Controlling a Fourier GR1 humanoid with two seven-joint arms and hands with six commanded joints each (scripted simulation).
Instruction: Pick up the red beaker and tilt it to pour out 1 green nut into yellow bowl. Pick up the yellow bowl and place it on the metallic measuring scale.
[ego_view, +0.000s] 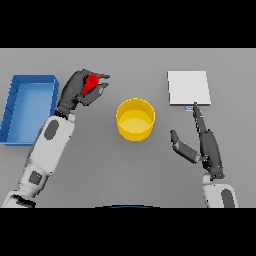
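Observation:
My left hand (79, 89) is curled round the red beaker (91, 83), which shows only as a red patch between the fingers, up and to the left of the yellow bowl (135, 119). The bowl stands upright at the table's middle; I see no nut in it. At the upper right lies the metallic measuring scale (188, 87), a pale square plate. My right hand (207, 145) is open right of the bowl, its fingers straight and reaching toward the scale's near edge, thumb spread toward the bowl.
A blue bin (29, 106) sits at the left edge, just beside my left forearm.

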